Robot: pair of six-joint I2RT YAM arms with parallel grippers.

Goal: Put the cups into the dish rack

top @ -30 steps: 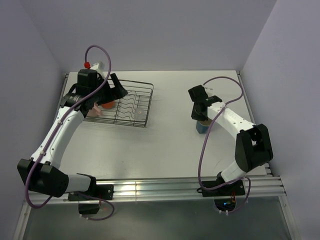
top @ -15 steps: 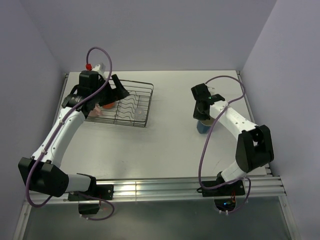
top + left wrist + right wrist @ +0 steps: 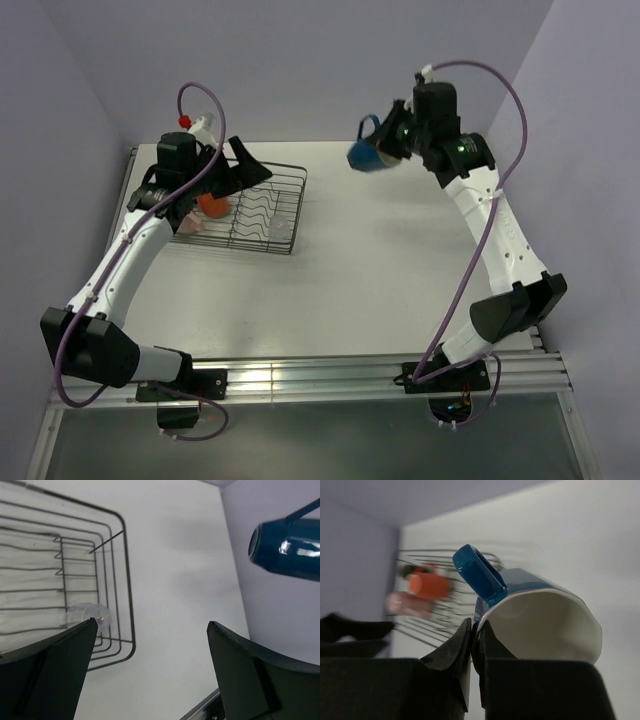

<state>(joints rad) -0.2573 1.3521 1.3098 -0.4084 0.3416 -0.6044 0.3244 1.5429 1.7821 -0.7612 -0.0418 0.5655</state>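
Note:
My right gripper [image 3: 392,148] is shut on the rim of the blue cup [image 3: 367,153] and holds it tilted in the air at the back of the table; the cup's pale inside [image 3: 545,625] faces the right wrist camera. The dish rack [image 3: 262,210] sits at the back left. In it lie the orange cup [image 3: 212,204], the pink cup [image 3: 190,222] and the clear glass tumbler [image 3: 281,226], which also shows in the left wrist view [image 3: 89,615]. My left gripper [image 3: 240,168] is open and empty above the rack. The dark brown cup shows, blurred, in the rack behind the orange cup.
The blue cup hangs at the upper right of the left wrist view [image 3: 290,545]. Purple walls close in the back and both sides. A metal rail [image 3: 330,372] runs along the near edge.
My right gripper has lifted the blue cup off the table at the right and swung it up and toward the back, tilting it. My left gripper has shifted slightly above the rack.

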